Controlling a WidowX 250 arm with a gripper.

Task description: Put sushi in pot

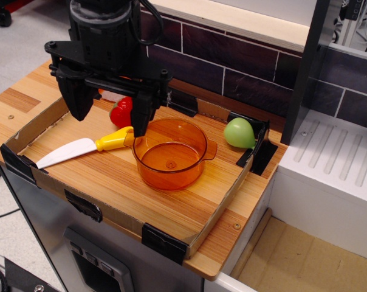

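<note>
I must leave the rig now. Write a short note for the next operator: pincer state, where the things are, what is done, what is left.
Pincer: open, empty, hanging above the tray's back left.
Pot: upright at the tray's middle, empty.
Sushi: only an orange and white bit shows behind the pincer, mostly hidden.
Also in the tray: knife, red pepper, green pear.
Done: nothing yet.
Left: grasp the sushi, place it in the pot.

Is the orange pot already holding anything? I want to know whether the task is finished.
No, the pot is empty: its bare bottom shows through, with nothing lying inside.
</note>
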